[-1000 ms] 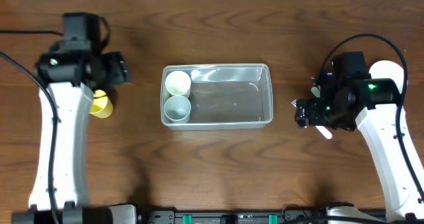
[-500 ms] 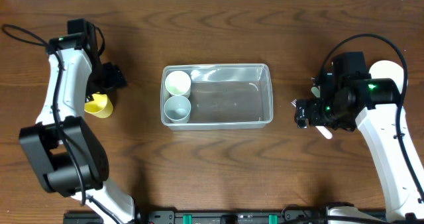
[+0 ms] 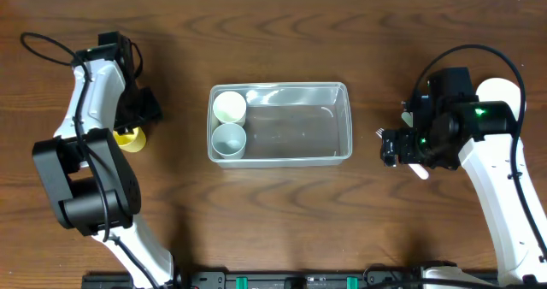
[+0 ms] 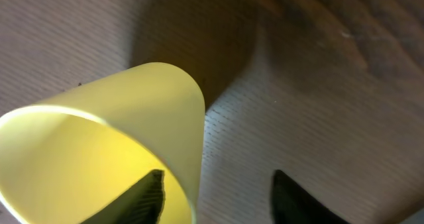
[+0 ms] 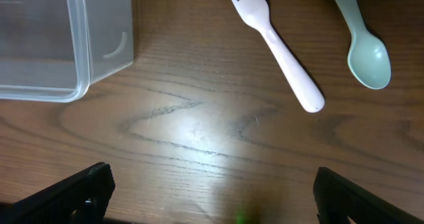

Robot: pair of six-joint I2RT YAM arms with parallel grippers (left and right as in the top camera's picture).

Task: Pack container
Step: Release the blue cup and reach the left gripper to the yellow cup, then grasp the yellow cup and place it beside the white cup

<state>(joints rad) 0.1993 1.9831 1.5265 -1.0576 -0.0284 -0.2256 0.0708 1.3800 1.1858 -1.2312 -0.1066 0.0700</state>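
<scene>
The clear plastic container [image 3: 325, 122] lies in the middle of the table, and its corner shows in the right wrist view [image 5: 59, 45]. A white cup [image 3: 229, 107] and a grey-green cup [image 3: 228, 139] stand at its left end. A yellow cup [image 3: 130, 139] lies on the table to the left. My left gripper [image 3: 134, 126] is open at this cup. In the left wrist view [image 4: 218, 201] one finger is inside the yellow cup [image 4: 119, 138] and the other is outside its wall. My right gripper [image 3: 400, 148] is open and empty over bare wood [image 5: 212, 197].
A white fork [image 5: 278, 48] and a pale green spoon [image 5: 364, 52] lie right of the container, just beyond my right gripper. A white round dish [image 3: 506, 92] sits at the far right, partly behind the right arm.
My left arm has swung and lowered its gripper onto the yellow cup's rim. The right arm has not moved.
</scene>
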